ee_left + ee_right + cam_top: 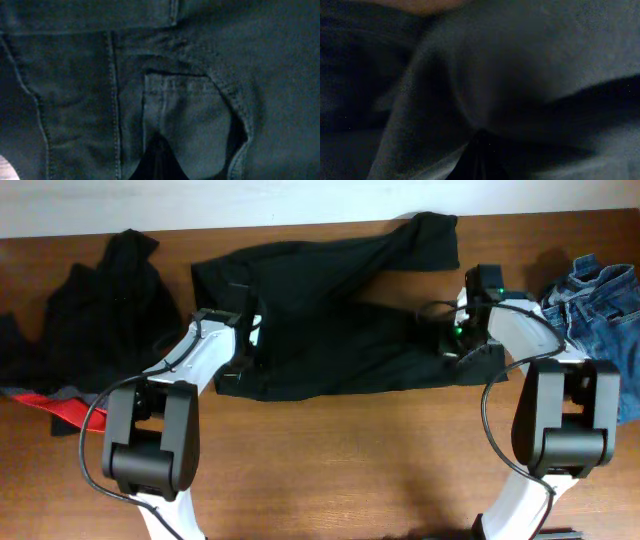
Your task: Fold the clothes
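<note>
Trousers of limp black cloth (330, 310), pinched at both ends
Left pincer (160, 160) nips cloth by a pocket, right pincer (481, 150) the far end, on a brown wooden worktop (350, 470).

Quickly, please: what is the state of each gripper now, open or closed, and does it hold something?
Left gripper: closed, pinching the black trousers.
Right gripper: closed, pinching the same trousers.

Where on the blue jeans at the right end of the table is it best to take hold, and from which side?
Probably the bunched edge at the far left of the blue denim jeans, coming from above: that part lies uncovered, while the right arm hides the near portion.
</note>
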